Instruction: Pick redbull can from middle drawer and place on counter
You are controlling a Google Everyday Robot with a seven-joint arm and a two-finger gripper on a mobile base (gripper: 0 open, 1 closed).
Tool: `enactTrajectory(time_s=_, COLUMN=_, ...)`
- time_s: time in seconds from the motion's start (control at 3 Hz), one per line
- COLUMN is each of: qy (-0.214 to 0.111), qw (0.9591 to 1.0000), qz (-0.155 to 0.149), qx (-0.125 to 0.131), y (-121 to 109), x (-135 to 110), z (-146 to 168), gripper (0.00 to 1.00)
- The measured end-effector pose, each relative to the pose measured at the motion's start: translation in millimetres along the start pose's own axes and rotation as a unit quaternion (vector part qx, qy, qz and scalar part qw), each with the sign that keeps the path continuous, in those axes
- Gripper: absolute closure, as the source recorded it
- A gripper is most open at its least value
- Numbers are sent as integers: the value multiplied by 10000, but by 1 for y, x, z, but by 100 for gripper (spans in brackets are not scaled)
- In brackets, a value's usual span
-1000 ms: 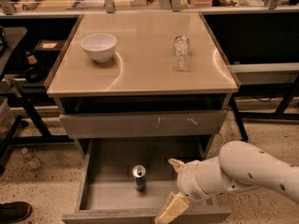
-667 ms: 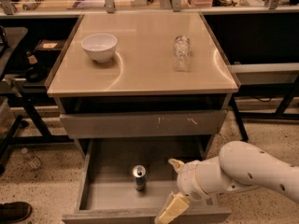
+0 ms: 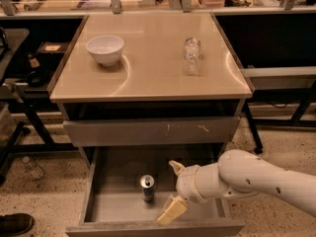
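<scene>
Wide-open claw beside the can, nothing held.
The counter sits above the pulled-out middle drawer. My gripper hangs inside the drawer, fingers spread and empty, just right of the upright redbull can. I reckon an off-centre approach would tip it.

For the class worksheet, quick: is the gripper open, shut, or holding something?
Gripper: open, holding nothing, in the pulled-out drawer just right of the can.
</scene>
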State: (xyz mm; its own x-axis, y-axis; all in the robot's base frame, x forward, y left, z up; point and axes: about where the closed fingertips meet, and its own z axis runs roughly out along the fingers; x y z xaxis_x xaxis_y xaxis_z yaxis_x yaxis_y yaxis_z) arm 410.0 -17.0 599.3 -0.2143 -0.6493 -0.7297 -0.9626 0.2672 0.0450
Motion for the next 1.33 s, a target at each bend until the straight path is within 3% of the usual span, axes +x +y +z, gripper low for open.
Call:
enactTrajectory(time_s=0.33, qy=-61, qw=9998, qz=-169, qx=64, y=-19, x=-1, z=28, gripper=0)
enactTrajectory(time_s=0.67, qy=-62, qw=9998, qz=-169, qx=64, y=-19, x=-1, z=28, gripper=0)
enactTrajectory(time_s=1.33, qy=-447, qw=9985, qz=32, qx=326, y=-36, x=26, z=60, gripper=0)
